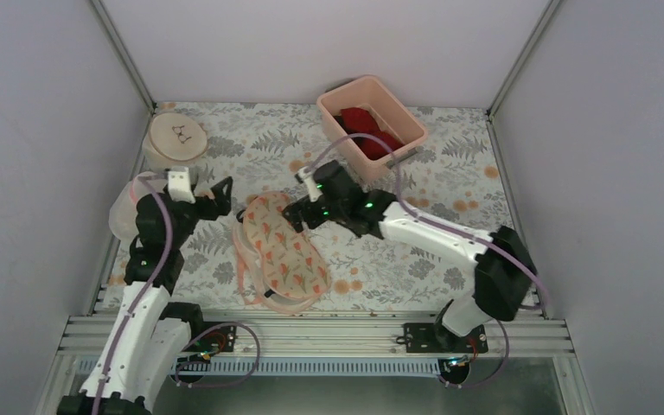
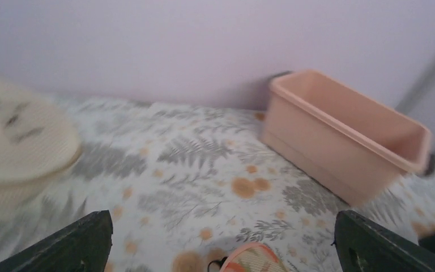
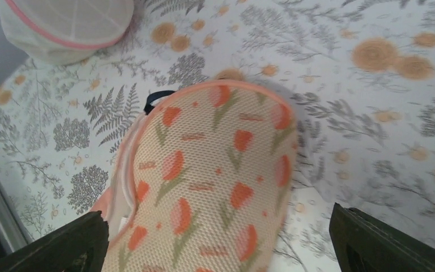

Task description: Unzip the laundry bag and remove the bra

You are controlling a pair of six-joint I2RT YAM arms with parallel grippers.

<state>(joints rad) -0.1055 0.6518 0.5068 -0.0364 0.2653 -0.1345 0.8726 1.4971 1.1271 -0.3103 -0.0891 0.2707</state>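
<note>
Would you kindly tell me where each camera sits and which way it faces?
Top external: above, behind the bases, looking down on the table; left gripper, right gripper show.
Left wrist: raised, facing the back wall and pink bin; own fingers show.
Right wrist: above the laundry bag, looking down; own fingers show.
Shared: laundry bag, in all three.

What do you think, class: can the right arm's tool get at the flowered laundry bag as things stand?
Probably yes: the right tool hangs open just above the laundry bag, over its far lobe, with nothing between them. The pink bin stands farther back, apart.
</note>
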